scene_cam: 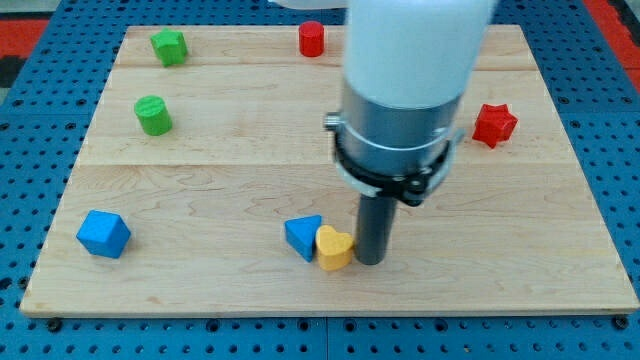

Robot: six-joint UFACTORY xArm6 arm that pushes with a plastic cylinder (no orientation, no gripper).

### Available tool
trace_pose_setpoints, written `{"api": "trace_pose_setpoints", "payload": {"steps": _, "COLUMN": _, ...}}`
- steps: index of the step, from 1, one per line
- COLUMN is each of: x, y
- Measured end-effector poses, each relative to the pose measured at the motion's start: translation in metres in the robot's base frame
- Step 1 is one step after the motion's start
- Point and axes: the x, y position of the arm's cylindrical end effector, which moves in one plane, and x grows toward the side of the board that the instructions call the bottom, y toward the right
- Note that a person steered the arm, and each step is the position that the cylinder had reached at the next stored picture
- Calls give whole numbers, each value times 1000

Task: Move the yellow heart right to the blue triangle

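Observation:
The yellow heart (pixel 334 248) lies near the bottom middle of the wooden board (pixel 200 290). It touches the right side of the blue triangle (pixel 303 237). My tip (pixel 369 260) stands just right of the yellow heart, touching or almost touching it. The arm's wide body rises above it and hides the board behind.
A blue cube-like block (pixel 104 234) sits at the lower left. A green cylinder (pixel 153 115) and a green block (pixel 169 46) are at the upper left. A red cylinder (pixel 312 39) is at the top middle, a red star (pixel 494 124) at the right.

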Motion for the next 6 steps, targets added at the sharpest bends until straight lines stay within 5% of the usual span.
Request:
{"api": "trace_pose_setpoints", "payload": {"steps": 2, "x": 25, "y": 3}}
{"api": "trace_pose_setpoints", "payload": {"steps": 4, "x": 25, "y": -76}}
{"api": "trace_pose_setpoints", "payload": {"steps": 6, "x": -6, "y": 66}}
